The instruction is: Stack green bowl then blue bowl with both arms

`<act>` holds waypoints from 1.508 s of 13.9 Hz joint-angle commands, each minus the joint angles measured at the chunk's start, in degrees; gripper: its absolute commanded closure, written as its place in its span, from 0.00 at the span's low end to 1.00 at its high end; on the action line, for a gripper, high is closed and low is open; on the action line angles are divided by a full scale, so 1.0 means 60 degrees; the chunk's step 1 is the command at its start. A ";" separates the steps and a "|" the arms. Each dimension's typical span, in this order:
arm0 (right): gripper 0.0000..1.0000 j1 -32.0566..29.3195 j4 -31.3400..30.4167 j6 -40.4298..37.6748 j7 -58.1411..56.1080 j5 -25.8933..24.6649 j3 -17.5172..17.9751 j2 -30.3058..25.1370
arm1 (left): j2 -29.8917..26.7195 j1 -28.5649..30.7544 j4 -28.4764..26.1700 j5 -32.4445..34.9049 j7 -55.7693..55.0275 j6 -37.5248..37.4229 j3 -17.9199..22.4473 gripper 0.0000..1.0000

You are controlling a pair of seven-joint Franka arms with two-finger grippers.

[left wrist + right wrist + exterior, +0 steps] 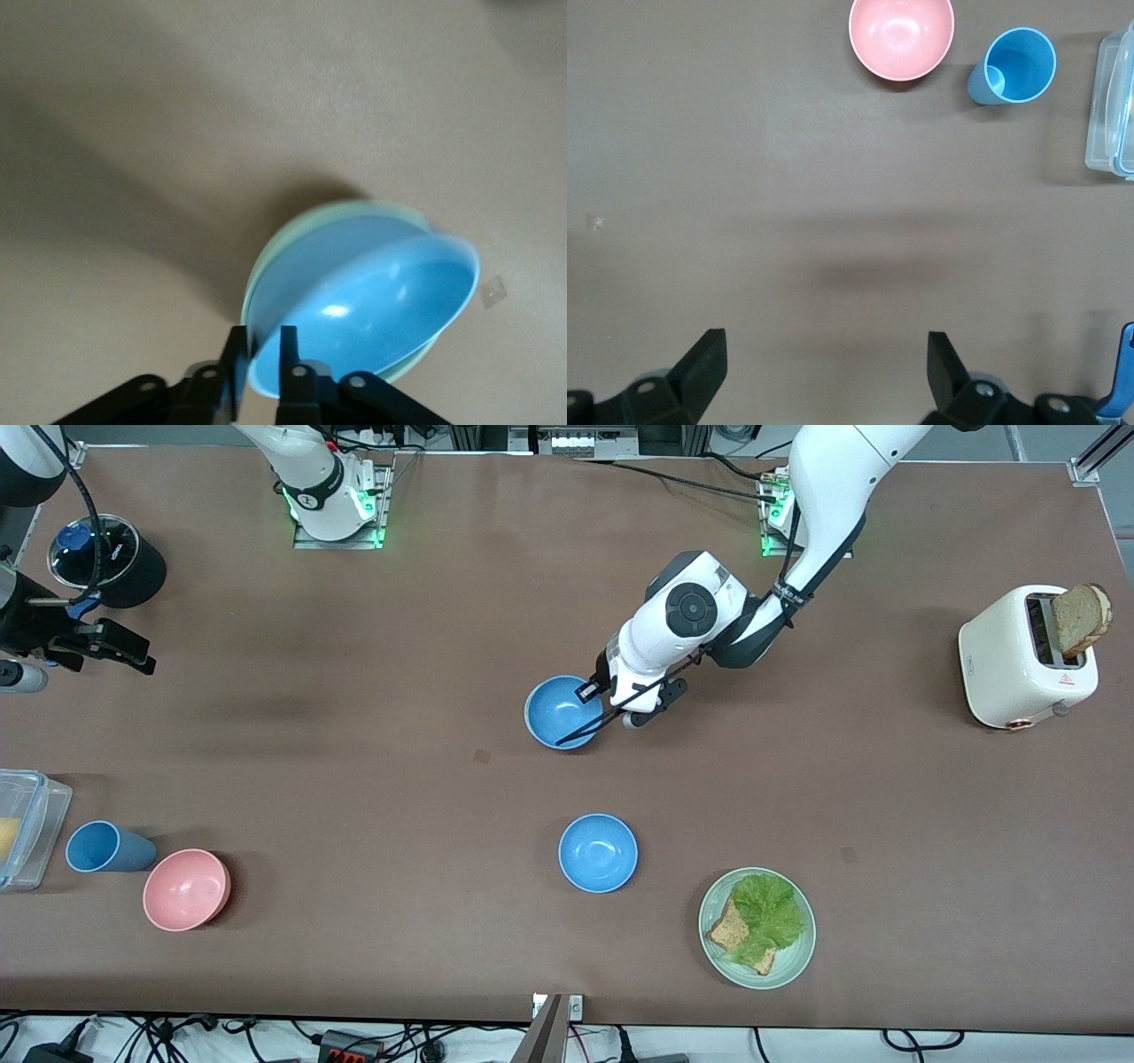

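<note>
My left gripper (602, 701) (259, 341) is opening at the rim of a sky-blue bowl (561, 710) (372, 301). This bowl sits tilted inside the pale mint-green bowl (354, 210) at the table's middle. Only the green bowl's rim shows in the left wrist view, and it is hidden in the front view. A second blue bowl (598, 853) stands alone, nearer to the front camera. My right gripper (111, 646) (827, 345) is open and empty, held above the table at the right arm's end.
A pink bowl (186, 889) (902, 35), a blue cup (104, 847) (1014, 66) and a clear container (22, 828) (1112, 97) sit at the right arm's end. A pale-green plate (797, 952) holds toast and lettuce. A white toaster (1019, 660) stands at the left arm's end. A black pot (115, 558) stands beside the right arm.
</note>
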 commanded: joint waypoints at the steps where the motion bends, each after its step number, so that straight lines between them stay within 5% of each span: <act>1: 0.00 -0.0038 -0.0157 0.0051 -0.0004 -0.0153 0.0061 -0.0167 | -0.0242 0.0296 0.0350 0.0186 -0.0147 -0.0710 0.0040 0.54; 6: 0.00 -0.0024 -0.0128 0.0052 -0.0004 -0.0153 0.0061 -0.0152 | -0.0478 0.1511 0.2427 0.0098 0.1108 -0.4603 -0.0121 0.45; 10: 0.00 -0.0024 -0.0128 0.0051 -0.0078 -0.0153 0.0061 -0.0123 | -0.0565 0.2318 0.3338 0.0025 0.2939 -0.6119 -0.0151 0.36; 11: 0.00 -0.0024 -0.0128 0.0037 -0.0078 -0.0153 0.0061 -0.0123 | -0.0624 0.2552 0.3500 0.0025 0.3495 -0.6455 -0.0151 0.28; 12: 0.00 -0.0024 -0.0128 0.0051 -0.0078 -0.0153 0.0061 -0.0123 | -0.0624 0.2815 0.3748 0.0039 0.4124 -0.6806 -0.0151 0.01; 21: 0.00 0.0050 -0.0114 0.0081 -0.0078 -0.0153 0.0061 -0.0079 | -0.0667 0.4034 0.4981 0.0186 0.8635 -0.8451 0.0287 0.00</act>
